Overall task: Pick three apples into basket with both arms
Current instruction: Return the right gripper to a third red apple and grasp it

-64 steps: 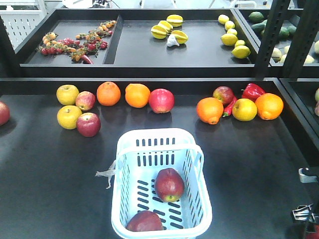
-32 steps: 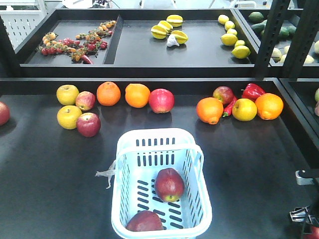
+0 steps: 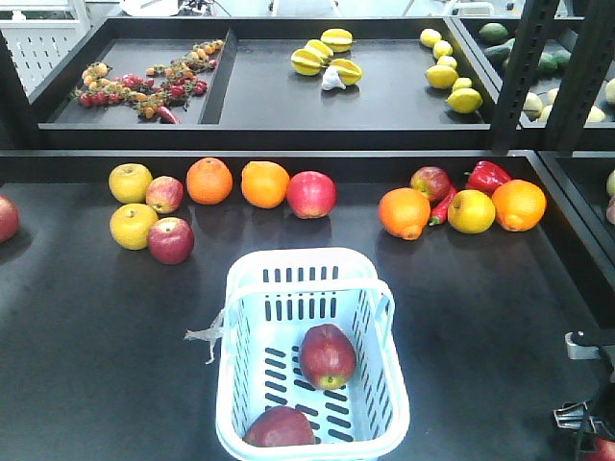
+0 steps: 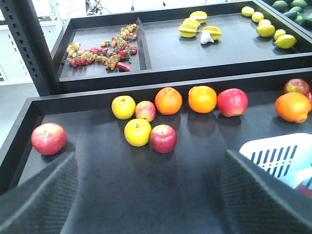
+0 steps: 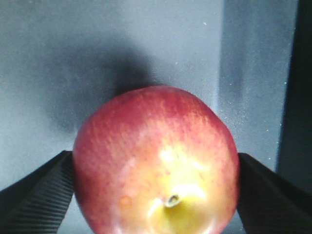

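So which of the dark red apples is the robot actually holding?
The apple between the right gripper's fingers, stem end facing the camera. The other two lie loose in the basket, untouched.

I see dark red apples (image 3: pixel 328 355) with yellow-green stem ends in a pale blue-white slotted basket (image 3: pixel 240 403).

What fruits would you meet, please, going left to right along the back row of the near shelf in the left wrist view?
Yellow apple → small pink-red apple → orange → second orange → pinkish-red apple → third orange.
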Robot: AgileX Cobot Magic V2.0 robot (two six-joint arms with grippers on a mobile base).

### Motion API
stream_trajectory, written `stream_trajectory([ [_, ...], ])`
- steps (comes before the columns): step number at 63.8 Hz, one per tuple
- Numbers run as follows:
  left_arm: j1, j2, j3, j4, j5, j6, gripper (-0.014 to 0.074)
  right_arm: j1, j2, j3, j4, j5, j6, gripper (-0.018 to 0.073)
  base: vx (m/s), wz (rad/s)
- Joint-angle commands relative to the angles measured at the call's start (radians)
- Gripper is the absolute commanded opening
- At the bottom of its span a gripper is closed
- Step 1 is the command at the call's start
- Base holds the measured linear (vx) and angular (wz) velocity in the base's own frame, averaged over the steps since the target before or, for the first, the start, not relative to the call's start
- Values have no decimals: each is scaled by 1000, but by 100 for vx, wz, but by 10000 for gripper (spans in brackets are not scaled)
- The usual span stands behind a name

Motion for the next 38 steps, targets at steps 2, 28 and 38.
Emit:
stream_trajectory([
  [2,0,4,-28,13,-62,-10,569,-1,7,0,17,-42,19,367,0,0],
  [28,0,4,-28,13,-62,-10,569,-1,-124,0,17,-26,24,277,0,0],
  [38,0,4,-28,13,-62,-10,569,2,-224,0,20,-18,27,277,0,0],
])
